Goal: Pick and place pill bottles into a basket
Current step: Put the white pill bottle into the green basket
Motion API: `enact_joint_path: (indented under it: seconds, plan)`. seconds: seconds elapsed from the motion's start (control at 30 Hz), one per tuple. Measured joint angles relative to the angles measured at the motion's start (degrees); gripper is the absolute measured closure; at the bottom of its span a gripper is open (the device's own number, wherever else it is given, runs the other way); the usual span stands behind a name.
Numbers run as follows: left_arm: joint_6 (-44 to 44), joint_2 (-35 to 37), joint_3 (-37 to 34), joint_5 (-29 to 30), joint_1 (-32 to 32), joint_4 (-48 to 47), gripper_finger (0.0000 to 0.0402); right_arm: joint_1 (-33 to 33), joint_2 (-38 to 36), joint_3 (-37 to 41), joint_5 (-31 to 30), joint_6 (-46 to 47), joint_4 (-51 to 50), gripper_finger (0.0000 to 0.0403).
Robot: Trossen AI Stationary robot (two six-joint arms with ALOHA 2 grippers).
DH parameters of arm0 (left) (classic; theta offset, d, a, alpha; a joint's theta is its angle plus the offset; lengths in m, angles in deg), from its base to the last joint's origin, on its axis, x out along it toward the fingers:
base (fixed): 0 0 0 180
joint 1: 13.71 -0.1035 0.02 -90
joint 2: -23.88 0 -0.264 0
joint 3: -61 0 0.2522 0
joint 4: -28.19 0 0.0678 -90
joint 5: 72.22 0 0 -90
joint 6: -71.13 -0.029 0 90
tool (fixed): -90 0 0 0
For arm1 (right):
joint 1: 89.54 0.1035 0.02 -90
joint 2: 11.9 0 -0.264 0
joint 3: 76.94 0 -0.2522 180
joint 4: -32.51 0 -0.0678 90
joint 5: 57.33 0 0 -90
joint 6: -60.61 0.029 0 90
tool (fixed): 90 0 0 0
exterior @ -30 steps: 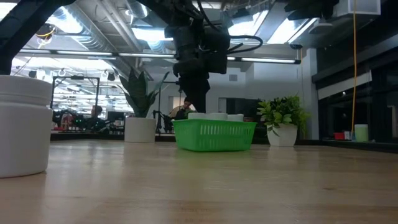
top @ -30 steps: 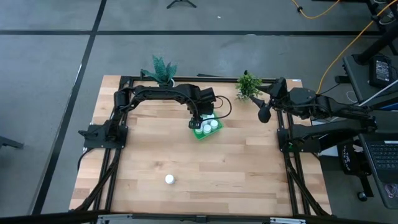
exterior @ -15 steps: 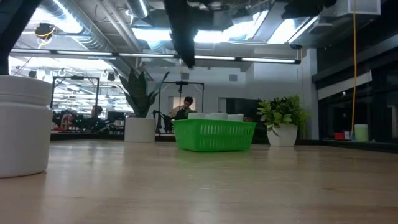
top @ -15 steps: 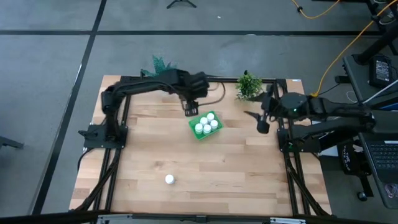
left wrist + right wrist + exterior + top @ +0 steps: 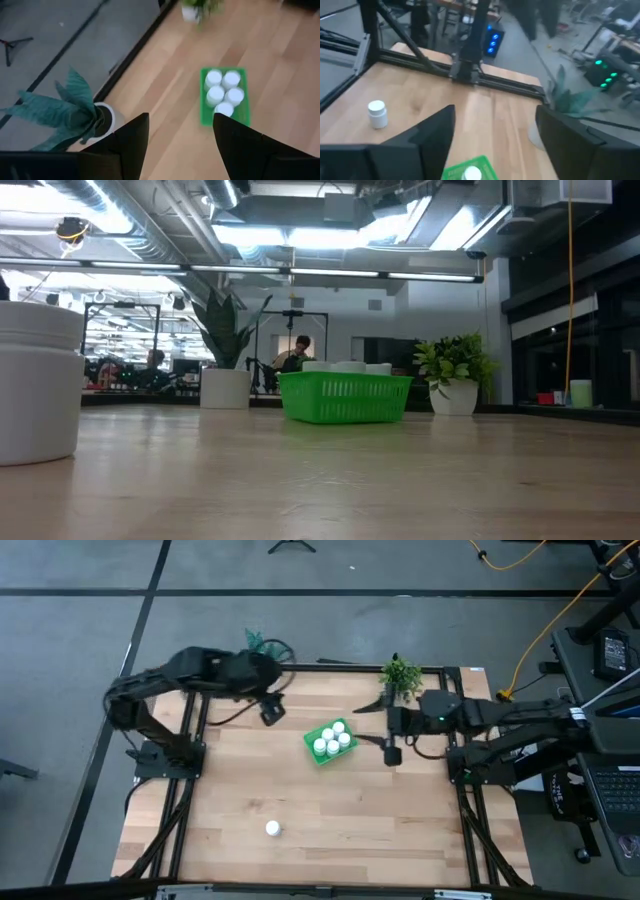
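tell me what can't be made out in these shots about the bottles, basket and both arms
- Low view: the basket wall hides the bottles' bodies; only caps show, so no count here.
- Low view: the lone pill bottle is cut off by the picture's left edge.
- Low view: neither arm shows.
- Right wrist view: the basket is cut off by the bottom edge, between the right gripper fingers.
- High view: the left gripper is too small to read; its wrist view shows it open.

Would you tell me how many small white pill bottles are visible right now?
6: five small white pill bottles in the green plastic basket, one standing alone on the wooden table's near side.
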Motion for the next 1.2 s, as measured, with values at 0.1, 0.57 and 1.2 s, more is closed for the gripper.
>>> enact_joint_path:
  seconds: [0.1, 0.57, 1.2]
  plan:
    - [3.01, 3.26, 0.0, 4.47, 3.41, -0.41, 0.0187, 0.01, 5.91, -7.4, 1.72, 0.25, -4.7, 0.0085]
    - [16.98, 20.32, -15.05, 16.76, 21.45, -11.32, 0.0187, 2.83, 37.83, -51.92, 5.65, 5.0, -34.65, 0.0021]
    - [-9.5, 84.11, -72.5, 10.97, 42.94, 45.0, 0.0187, 8.51, 50.69, -65.21, -3.89, 19.74, -35.48, 0.0021]
